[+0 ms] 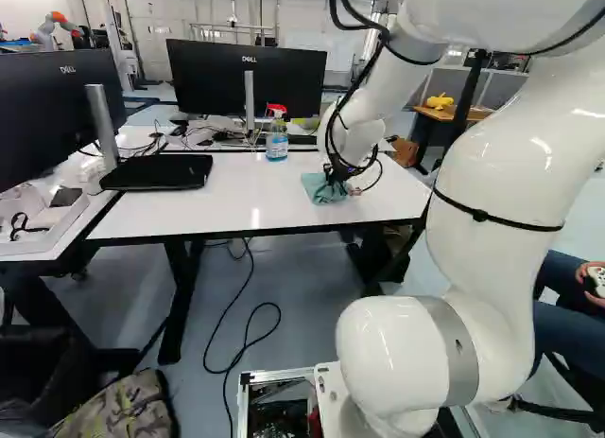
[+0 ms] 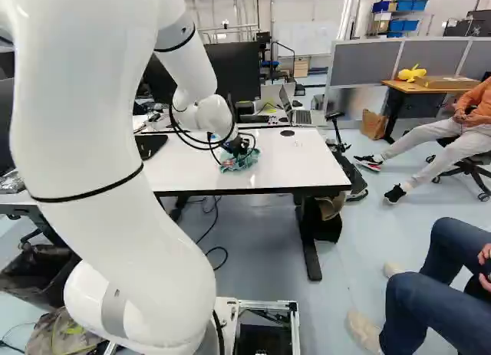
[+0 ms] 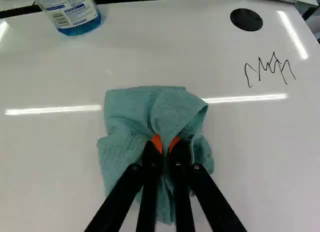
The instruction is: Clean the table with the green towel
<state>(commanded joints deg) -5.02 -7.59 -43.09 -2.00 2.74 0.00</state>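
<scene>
Now my jaws pinched the towel (image 3: 127, 114), nearly closed!
Ahead lay the black scribble (image 3: 270, 70); good wiping needed light, even strokes, towel spread beneath me.

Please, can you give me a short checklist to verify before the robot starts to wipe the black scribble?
1. Grip: gripper shut on the green towel, cloth pinched between the orange pads. OK.
2. Contact: towel lies bunched on the white table. OK.
3. Towel over the black scribble: no, the scribble is beside it, uncovered. Not OK.
4. Path from towel to scribble: only bare tabletop between them. OK.
5. Spray bottle: stands apart from the towel, not between it and the scribble. OK.
6. Cleaning liquid on the towel: cannot tell.
</scene>
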